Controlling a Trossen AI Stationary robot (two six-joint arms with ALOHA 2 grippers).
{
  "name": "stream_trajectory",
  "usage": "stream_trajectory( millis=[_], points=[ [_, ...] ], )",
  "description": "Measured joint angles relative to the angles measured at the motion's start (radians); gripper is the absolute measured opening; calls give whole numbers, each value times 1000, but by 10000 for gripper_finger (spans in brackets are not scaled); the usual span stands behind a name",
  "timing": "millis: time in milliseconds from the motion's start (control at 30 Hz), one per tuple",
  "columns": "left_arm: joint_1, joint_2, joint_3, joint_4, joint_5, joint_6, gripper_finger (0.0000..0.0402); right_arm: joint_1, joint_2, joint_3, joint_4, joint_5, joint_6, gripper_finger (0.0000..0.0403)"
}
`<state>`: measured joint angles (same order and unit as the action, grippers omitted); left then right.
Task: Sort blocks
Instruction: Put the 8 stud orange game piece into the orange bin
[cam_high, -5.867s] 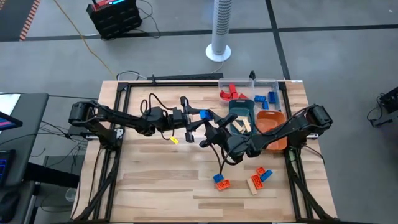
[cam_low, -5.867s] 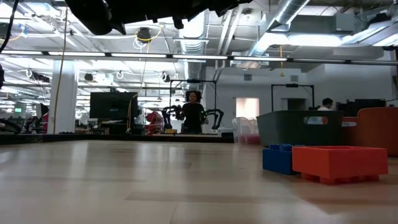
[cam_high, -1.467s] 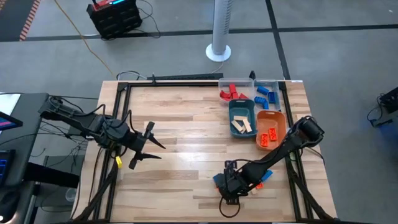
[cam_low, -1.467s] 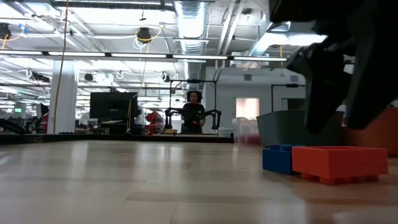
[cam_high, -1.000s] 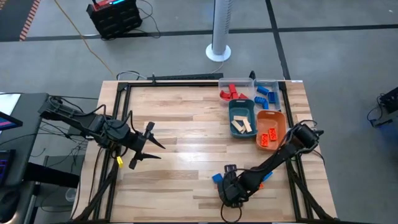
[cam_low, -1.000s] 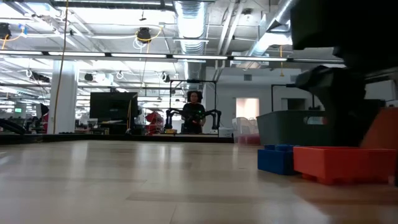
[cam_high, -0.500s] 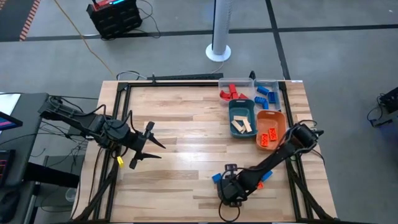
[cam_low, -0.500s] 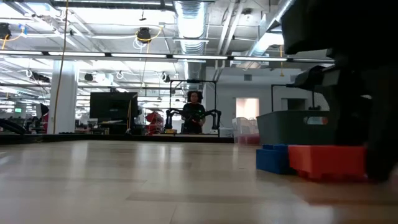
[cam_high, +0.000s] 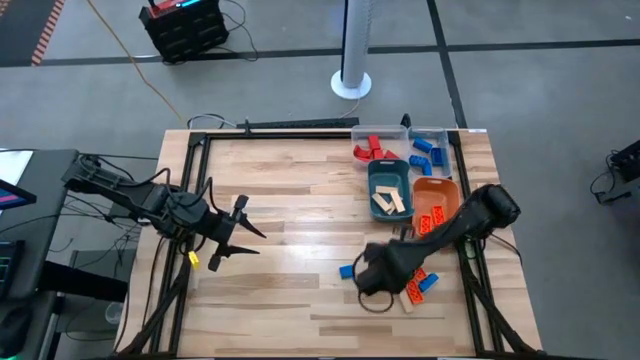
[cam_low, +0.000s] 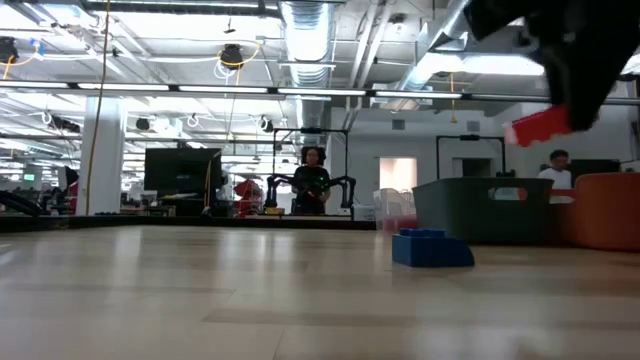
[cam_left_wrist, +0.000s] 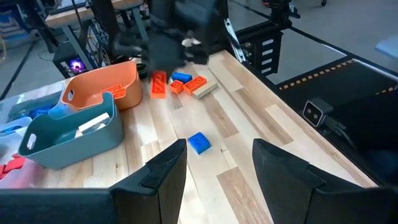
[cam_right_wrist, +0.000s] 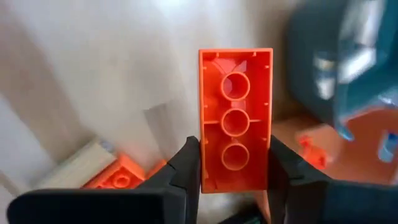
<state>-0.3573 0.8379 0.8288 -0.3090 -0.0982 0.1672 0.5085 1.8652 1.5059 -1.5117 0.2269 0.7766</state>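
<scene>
My right gripper (cam_high: 375, 272) is shut on an orange brick (cam_right_wrist: 235, 118) above the table's near right part; the brick also shows raised in the low view (cam_low: 540, 125). A blue brick (cam_high: 347, 270) lies flat on the table just left of that gripper, and shows in the low view (cam_low: 432, 248) too. Orange, blue and tan bricks (cam_high: 415, 286) lie in a small cluster on the table to its right. My left gripper (cam_high: 245, 232) is open and empty over the table's left part. My right gripper pinches the orange brick's two long sides (cam_right_wrist: 202, 158) between its two fingers, near one end. The fingers (cam_right_wrist: 281, 168) come from above and lie across the brick. The brick is lifted clear of the table, its hollow underside turned up toward the wrist.
A teal tray (cam_high: 388, 168) with tan blocks and an orange tray (cam_high: 445, 190) with orange blocks stand at the right. A clear tray (cam_high: 400, 135) with red and blue blocks stands at the far right. Bare wood lies between the arms.
My right gripper has risen from the table with the orange brick and gone toward the far edge. The brick is lifted clear. The blue brick that stood against it stays on the table, shifted a little toward the far edge.
</scene>
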Motion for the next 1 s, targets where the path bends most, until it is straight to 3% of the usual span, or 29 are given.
stream_trajectory(
  millis=[267,633,1000],
  points=[
    [0,0,0,-39,-24,-33,179,-127,-160,-109,-73,12,241,120],
    [0,0,-1,-54,-49,-61,179,-207,-441,-480,-40,-135,379,124],
    [1,53,-1,-26,-50,-67,179,-223,-505,-570,-32,-137,367,224]
  ],
)
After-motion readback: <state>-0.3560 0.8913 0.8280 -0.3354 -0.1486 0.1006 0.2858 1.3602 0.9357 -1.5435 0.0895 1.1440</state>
